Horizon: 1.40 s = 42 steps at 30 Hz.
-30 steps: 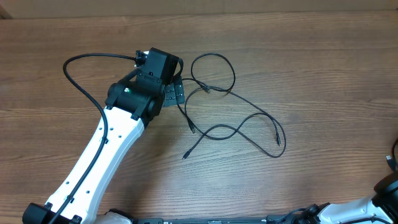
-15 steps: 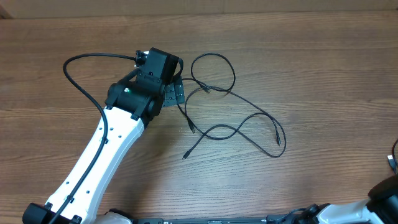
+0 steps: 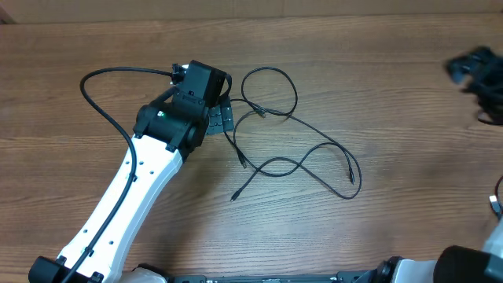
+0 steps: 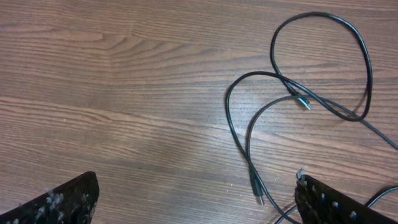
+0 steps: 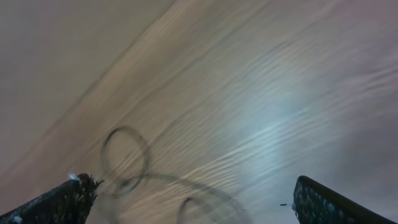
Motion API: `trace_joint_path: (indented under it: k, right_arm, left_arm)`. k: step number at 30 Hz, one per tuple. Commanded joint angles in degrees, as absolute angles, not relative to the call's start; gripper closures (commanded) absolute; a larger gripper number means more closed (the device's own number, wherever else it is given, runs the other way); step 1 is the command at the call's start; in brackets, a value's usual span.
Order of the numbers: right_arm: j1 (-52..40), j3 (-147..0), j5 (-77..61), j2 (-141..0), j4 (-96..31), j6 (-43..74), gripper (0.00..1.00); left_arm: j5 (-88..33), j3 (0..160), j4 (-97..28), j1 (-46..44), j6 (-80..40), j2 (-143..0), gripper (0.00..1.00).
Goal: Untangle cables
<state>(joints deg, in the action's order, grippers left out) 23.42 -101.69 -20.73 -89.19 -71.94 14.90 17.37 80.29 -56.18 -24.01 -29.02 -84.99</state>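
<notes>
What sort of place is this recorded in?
Likely a robotics lab or test bench: a wood-grain table, a white robot arm reaching over it, and thin black cables laid loose.

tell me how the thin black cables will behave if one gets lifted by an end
Probably floppy: the cables lie in loose loops, so a lifted end would likely trail the rest. Likely light, being thin with small plugs. Where strands cross, pulling one may drag others across the table.
</notes>
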Motion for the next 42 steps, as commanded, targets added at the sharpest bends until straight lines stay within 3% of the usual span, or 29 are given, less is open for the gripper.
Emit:
trace_joint_path:
  k: [1,7,15,25,29,36,38,39,40,41,42]
  right_arm:
    - [16.6,-102.7,-21.9,-93.7,-70.5,24.4,0.00]
    - [-0.4,-102.7,-24.1,-106.1,-64.6,30.3,0.00]
    - [-16.2,-102.7,-22.6,-120.6,-51.3,66.0,0.00]
    - [-24.4,-102.5,-11.5,-123.5,-50.0,81.8,0.00]
    - [-24.4,-100.0,-11.6,-123.6,-45.0,82.6,0.06]
    - [-25.1,-90.5,-11.7,-123.6,-38.1,84.7,0.07]
    - [-25.1,-89.4,-12.5,-123.6,-36.9,84.7,0.18]
    - [-25.1,-89.4,-12.9,-123.6,-36.9,84.6,0.45]
    - [-25.1,-89.4,-13.8,-123.6,-36.8,83.9,0.80]
    - [-25.1,-89.4,-15.4,-123.6,-36.3,82.6,0.96]
    - [-25.1,-89.4,-17.0,-123.6,-34.4,79.0,0.96]
  left_arm:
    - [17.5,80.8,-56.3,-24.0,-29.6,-84.4,0.00]
    - [17.5,80.8,-56.3,-24.0,-29.6,-84.4,0.00]
    - [17.5,80.8,-56.3,-24.0,-29.6,-84.3,0.00]
    - [17.5,80.8,-56.3,-24.0,-29.6,-84.3,0.00]
    - [17.5,80.8,-56.3,-24.0,-29.6,-84.3,0.00]
    - [17.5,80.8,-56.3,-24.0,-29.6,-84.3,0.00]
    - [17.5,80.8,-56.3,-24.0,-29.6,-84.3,0.00]
    - [17.5,80.8,-56.3,-24.0,-29.6,-84.3,0.00]
    - [17.5,80.8,-56.3,-24.0,-29.6,-84.3,0.00]
    - [17.5,80.8,-56.3,-24.0,-29.6,-84.3,0.00]
    - [17.5,80.8,-56.3,-24.0,-29.6,-84.3,0.00]
